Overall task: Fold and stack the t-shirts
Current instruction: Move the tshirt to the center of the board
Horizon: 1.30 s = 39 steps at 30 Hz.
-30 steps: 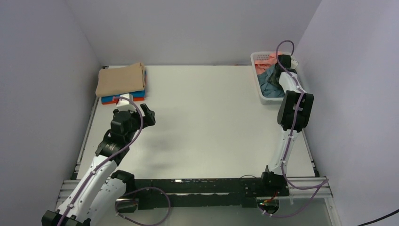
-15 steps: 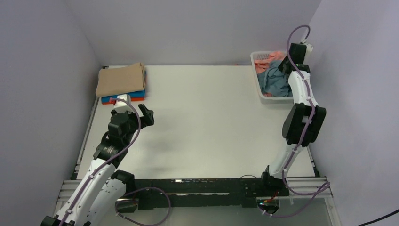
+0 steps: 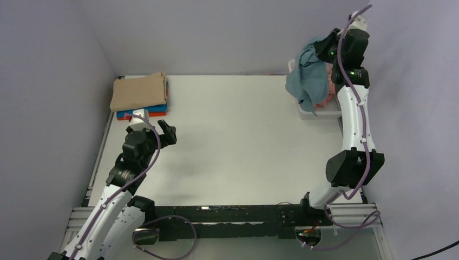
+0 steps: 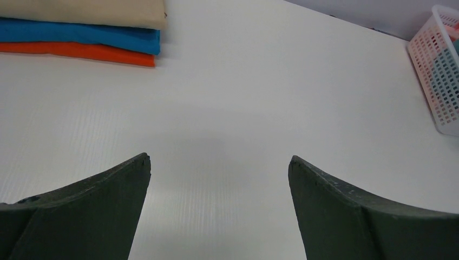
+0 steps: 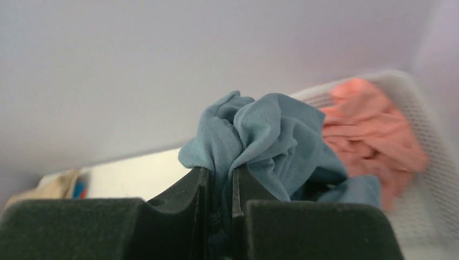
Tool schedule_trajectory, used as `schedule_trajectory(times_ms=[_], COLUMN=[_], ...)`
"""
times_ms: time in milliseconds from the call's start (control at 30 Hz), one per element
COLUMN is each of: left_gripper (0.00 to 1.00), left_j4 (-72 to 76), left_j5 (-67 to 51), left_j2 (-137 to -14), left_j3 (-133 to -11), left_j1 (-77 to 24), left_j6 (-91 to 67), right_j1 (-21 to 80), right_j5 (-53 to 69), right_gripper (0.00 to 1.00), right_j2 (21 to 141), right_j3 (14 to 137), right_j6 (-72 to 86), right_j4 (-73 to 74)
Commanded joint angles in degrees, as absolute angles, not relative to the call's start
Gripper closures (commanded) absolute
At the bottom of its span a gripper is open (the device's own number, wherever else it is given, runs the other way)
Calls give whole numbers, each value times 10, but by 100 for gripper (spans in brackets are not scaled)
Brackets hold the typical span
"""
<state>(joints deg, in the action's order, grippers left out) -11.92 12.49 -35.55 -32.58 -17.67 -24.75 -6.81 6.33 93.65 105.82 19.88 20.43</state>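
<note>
White tabletop point(image 3: 243, 141) spans the walled booth. At its far right corner the right gripper point(image 5: 221, 179) is clenched on the teal-grey t-shirt point(image 3: 306, 76), which hangs above the basket point(image 3: 319, 112) holding a salmon pink t-shirt point(image 3: 327, 89). The left gripper point(image 3: 169, 131), jaws spread, hovers near the far-left folded stack point(image 3: 139, 95).

A second ago our right gripper point(image 5: 221, 173) was down inside the white basket point(image 3: 320, 114), jaws partly apart. We have since swung that arm up high, and the jaws now pinch together on a bunch of the teal-grey t-shirt point(image 3: 304, 73). The shirt has risen out of the basket. A crumpled knot pokes out just past the fingertips, and the rest hangs below the jaws. Under them, more of the salmon pink t-shirt point(image 5: 373, 130) now shows in the basket.
</note>
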Motion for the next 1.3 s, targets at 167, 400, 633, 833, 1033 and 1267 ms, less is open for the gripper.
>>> schedule_trajectory(times_ms=[167,400,633,833,1033,1267], left_gripper=[1,0,1,1,1,1], left_j4=[-133,-190,-229,-260,-287,-200], left_j5=[142,190,223,201,142,65], left_j2=[-349,-338,-332,-385,-476,-561], left_j3=[-342,-360,-360,-356,-364,-337], left_j1=[-177,-177,-177,-177,-177,-177], left_j6=[-262,-293,-340,-372,-383,-379], right_j1=[155,220,211,163,162,163], right_j5=[295,342,187,31,-109,-17], right_gripper=[100,100,98,22,0,0], right_j2=[868,866,793,828,799,717], right_j3=[1107,1056,767,634,613,521], right_j6=[172,198,211,259,222,127], right_j4=[137,64,22,108,177,136])
